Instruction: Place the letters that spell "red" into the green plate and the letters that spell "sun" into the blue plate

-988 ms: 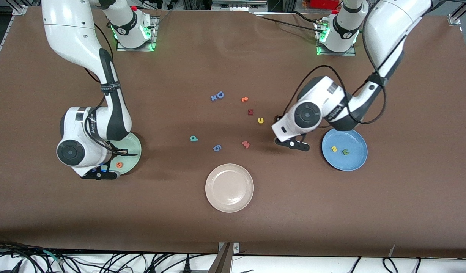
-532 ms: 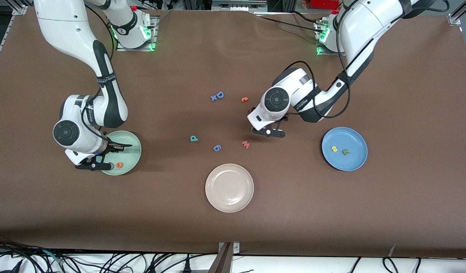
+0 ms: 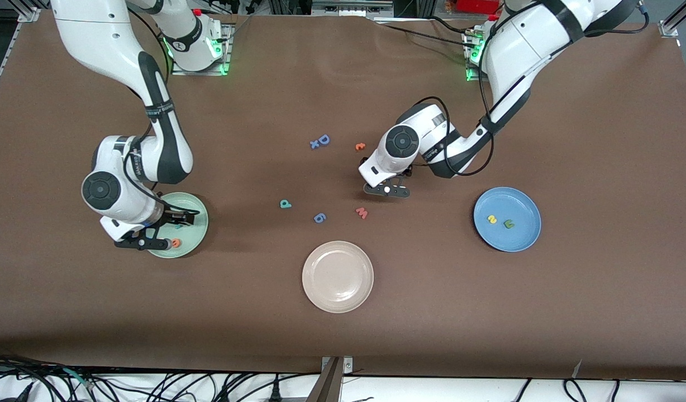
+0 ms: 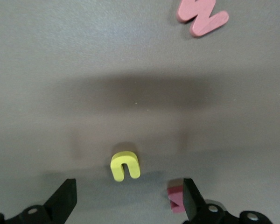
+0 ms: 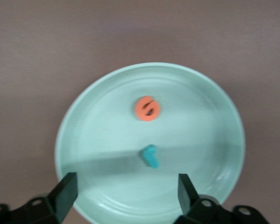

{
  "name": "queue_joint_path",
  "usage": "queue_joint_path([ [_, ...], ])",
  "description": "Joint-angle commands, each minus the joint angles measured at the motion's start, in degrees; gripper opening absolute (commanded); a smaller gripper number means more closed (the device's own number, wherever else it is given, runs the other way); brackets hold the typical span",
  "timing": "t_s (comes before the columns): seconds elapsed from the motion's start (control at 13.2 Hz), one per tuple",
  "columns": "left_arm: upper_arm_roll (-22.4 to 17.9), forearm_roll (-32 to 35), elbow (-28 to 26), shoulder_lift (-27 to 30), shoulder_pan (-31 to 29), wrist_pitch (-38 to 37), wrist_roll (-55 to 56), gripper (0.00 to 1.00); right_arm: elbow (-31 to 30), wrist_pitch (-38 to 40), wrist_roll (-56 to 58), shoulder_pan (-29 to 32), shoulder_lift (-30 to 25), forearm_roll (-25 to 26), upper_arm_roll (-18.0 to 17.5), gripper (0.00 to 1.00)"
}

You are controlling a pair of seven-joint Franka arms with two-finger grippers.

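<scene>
Right claw [image 5: 123, 198] spread wide, empty, over green plate [image 3: 200, 215] at centre-left of front view; in plate, orange "e" [image 5: 148, 108] and teal "r" [image 5: 150, 156], apart.

Left claw [image 4: 128, 198] also spread wide, empty, low over counter [image 3: 488, 312] mid-frame; yellow "u" [image 4: 125, 166] between its fingers, dark red letter [image 4: 176, 199] beside one fingertip, pink "w" [image 3: 362, 213] near.

Teal "d" [image 3: 285, 204] on bare counter, centre of frame.

Blue plate [image 3: 524, 240] centre-right, holding yellow "s" [image 3: 492, 219] and green "n" [image 3: 509, 224].
</scene>
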State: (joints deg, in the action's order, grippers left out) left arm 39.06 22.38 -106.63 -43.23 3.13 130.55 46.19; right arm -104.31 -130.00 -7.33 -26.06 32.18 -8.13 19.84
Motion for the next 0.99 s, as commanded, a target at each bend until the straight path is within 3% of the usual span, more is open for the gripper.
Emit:
queue_joint_path([
  [0.0,-0.74,2.14,0.02,-0.54,0.56,1.89,1.53,0.99,0.06,-0.52,-9.24,-0.39,-1.25,-0.4,-4.53,1.0],
  [0.15,-0.83,2.14,0.02,-1.15,0.65,2.77,2.32,0.99,0.24,-1.22,-14.97,-0.57,-1.16,-0.4,-7.52,1.0],
  [0.3,-0.83,2.14,-0.07,-1.33,0.82,2.95,2.32,0.88,1.03,-1.75,-19.54,-1.09,-0.81,-0.4,-9.55,1.0],
  [0.53,-0.74,2.14,-0.94,-1.16,0.3,2.87,3.98,0.49,2.26,-4.2,-26.57,-3.19,0.5,-0.31,-11.57,1.0],
  [0.68,-0.74,2.14,-1.39,-1.07,0.03,2.87,7.41,0.12,2.62,-6.92,-30.7,-5.74,1.91,-0.31,-11.58,1.0],
  [0.76,-0.74,2.14,-1.39,-0.98,-0.05,2.78,7.42,0.06,2.62,-8.59,-32.29,-6.8,2.88,-0.31,-11.58,1.0],
  [0.91,-0.74,2.14,-1.3,-0.46,-0.23,2.08,7.33,0.05,2.62,-11.05,-35.63,-8.48,4.02,-0.31,-11.58,1.0],
])
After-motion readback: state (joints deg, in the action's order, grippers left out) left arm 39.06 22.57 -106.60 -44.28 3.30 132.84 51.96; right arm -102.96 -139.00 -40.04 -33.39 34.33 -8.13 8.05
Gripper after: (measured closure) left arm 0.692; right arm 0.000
